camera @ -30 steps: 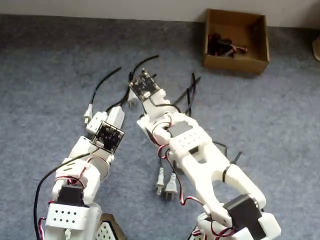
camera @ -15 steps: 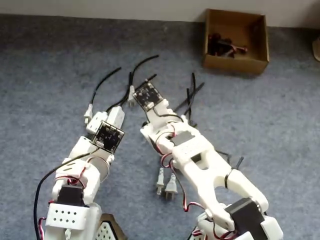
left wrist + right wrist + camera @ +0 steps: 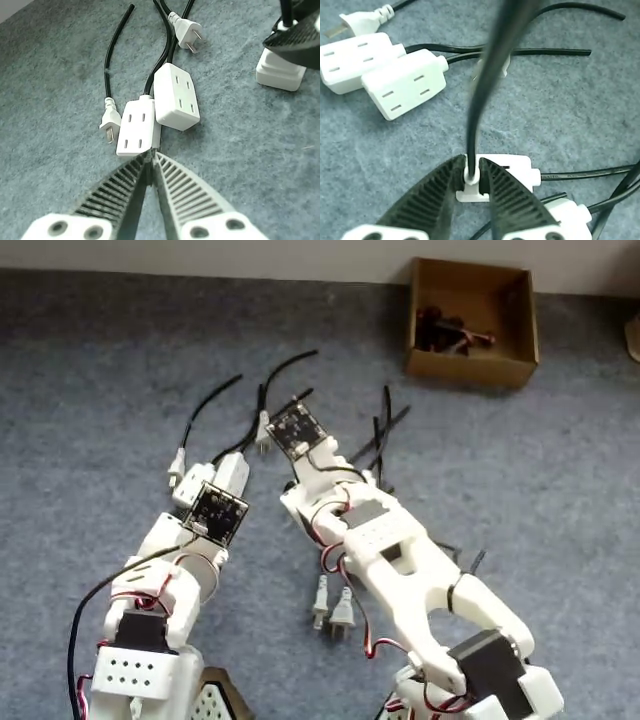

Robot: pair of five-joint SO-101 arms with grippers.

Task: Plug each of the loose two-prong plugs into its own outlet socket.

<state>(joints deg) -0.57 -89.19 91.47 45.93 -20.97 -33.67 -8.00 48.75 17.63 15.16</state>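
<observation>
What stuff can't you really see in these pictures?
- Right wrist view: the plug's prongs, hidden by the right gripper and the plug body over the socket block.
- High view: that grip, covered by the arm's camera board.
- High view: the cardboard box's contents, too small and dark.

Left arm (image 3: 165, 575) and right arm (image 3: 405, 565) both stretched forward, wrists angled down — left pincer (image 3: 150, 156) pinched closed on nothing, right pincer (image 3: 471, 165) clamped around the neck of a plug (image 3: 471, 179).

Right gripper (image 3: 472, 169) — slightly farther back.
</observation>
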